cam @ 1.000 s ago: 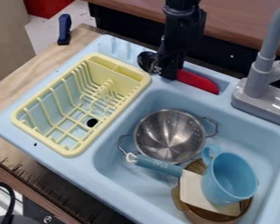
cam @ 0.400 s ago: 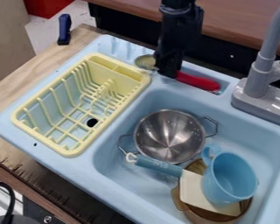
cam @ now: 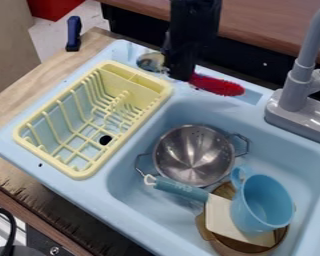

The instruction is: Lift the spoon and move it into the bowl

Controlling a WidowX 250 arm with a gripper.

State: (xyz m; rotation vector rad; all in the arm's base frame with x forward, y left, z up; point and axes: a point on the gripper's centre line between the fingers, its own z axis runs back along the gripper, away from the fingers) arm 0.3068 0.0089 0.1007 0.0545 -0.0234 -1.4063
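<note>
The gripper (cam: 179, 74) hangs over the back rim of the sink, near the top centre, shut on the middle of the spoon. To its right extends the spoon's red handle (cam: 218, 85), and the shiny metal head (cam: 150, 62) sticks out on its left, behind the drying rack's back corner. The gripper covers the part of the spoon between them. Down in the basin, the metal bowl (cam: 193, 152) stands upright with its inside showing, apart from the spoon and in front of the gripper.
A yellow drying rack (cam: 61, 164) sits left of the basin. In front of the bowl are a blue cup (cam: 261, 202), a blue-handled spatula (cam: 181, 189) and a brown pot (cam: 237, 247). The grey faucet (cam: 295, 95) rises at the right.
The gripper has moved left and slightly up in the view, and the spoon has shifted with it. The spoon's head has turned from dark to shiny. The bowl has stayed in place.
</note>
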